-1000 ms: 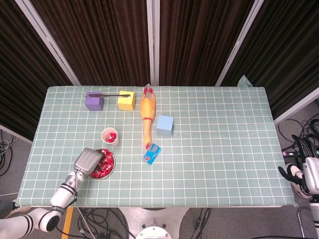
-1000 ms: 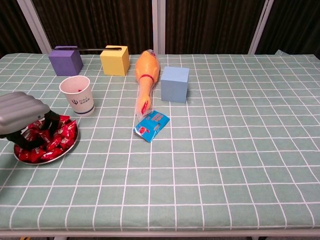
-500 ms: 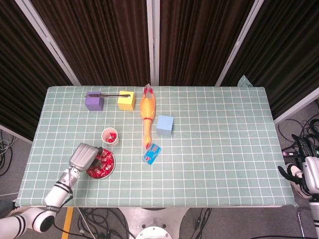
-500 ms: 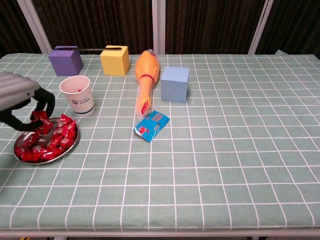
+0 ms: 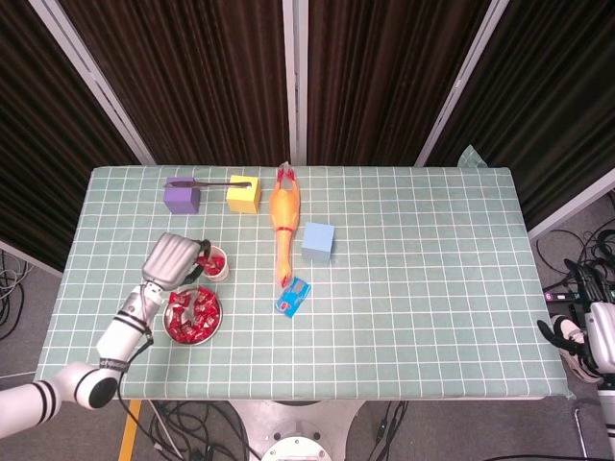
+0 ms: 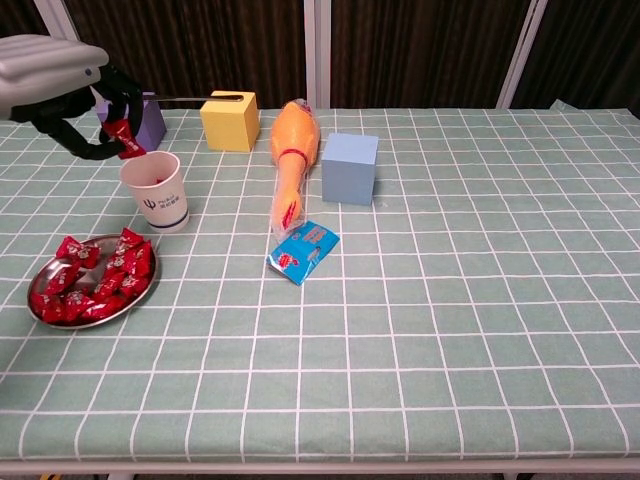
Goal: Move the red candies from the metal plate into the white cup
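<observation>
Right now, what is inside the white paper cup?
The white paper cup holds red wrapped candies, seen from the head view. The left robot hand partly covers its mouth, so their number and the bottom stay hidden.

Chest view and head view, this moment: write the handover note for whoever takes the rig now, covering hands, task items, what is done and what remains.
Left hand: raised above the white paper cup, pinching one red wrapped candy just over its rim.
Right hand: off the table's right edge, idle; whether open or shut is unclear.
Round metal plate: front left of the cup, a pile of red candies on it.
Done: red candy already shows inside the cup in the head view.
Left: drop the held candy, then return for the rest on the plate.
</observation>
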Controlling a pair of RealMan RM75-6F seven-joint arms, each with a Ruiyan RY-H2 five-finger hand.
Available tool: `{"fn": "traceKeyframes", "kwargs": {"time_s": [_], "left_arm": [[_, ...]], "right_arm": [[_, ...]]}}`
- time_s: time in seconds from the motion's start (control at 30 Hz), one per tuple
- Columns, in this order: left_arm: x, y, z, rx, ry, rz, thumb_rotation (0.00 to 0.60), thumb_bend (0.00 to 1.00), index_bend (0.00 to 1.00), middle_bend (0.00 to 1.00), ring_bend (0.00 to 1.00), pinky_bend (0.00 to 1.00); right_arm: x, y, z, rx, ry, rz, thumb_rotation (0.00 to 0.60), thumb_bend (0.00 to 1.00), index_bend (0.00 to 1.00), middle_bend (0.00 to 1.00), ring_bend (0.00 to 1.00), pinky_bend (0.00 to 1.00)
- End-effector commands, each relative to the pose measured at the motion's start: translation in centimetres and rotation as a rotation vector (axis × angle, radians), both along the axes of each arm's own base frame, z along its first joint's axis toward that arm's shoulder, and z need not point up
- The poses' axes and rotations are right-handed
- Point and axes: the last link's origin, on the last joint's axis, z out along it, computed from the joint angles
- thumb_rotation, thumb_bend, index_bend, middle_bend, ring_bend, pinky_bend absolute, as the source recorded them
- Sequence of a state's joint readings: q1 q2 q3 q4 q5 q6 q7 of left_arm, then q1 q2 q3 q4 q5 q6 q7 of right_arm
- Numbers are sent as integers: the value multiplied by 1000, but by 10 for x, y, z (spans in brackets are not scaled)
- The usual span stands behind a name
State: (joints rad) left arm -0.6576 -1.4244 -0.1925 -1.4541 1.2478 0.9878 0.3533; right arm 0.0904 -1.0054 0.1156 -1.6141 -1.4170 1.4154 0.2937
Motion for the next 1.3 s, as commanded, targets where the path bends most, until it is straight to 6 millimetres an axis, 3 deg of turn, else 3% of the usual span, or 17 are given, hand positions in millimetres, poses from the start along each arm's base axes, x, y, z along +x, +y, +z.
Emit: {"fn": "traceKeyframes", "kwargs": {"time_s": [0.03,0.3,0.53,0.73,0.9,1.1,1.3], "left_arm": [[1,11,-10,2,49,9,600,466,653,700,930,1000],[-5,8,-24,-13,108,18,600,454,502,548,924,1000],[-10,-5,-12,12,109,12,600,432,324,385,892,1000],[-12,-24,8,43,73,-13,600,420,314,368,884,1000],[-27,-53,15,22,40,-11,600,403,345,384,883,1000],[-49,-80,-2,-56,97,-5,600,386,406,426,885,1000],[-67,-88,-24,-99,177,29,600,356,415,431,885,1000]], "right_arm": [[-1,0,0,-1,0,-3,600,155,13,101,18,381],[-2,0,0,1,-1,-9,600,155,13,102,18,382],[1,-1,0,3,1,0,600,155,13,102,18,382],[3,-3,-2,10,-2,11,600,155,13,102,18,383],[5,-4,-2,10,0,19,600,155,13,102,18,383],[7,-4,-5,18,-3,29,600,155,13,102,17,383],[9,-4,-4,16,1,32,600,155,13,102,17,384]]}}
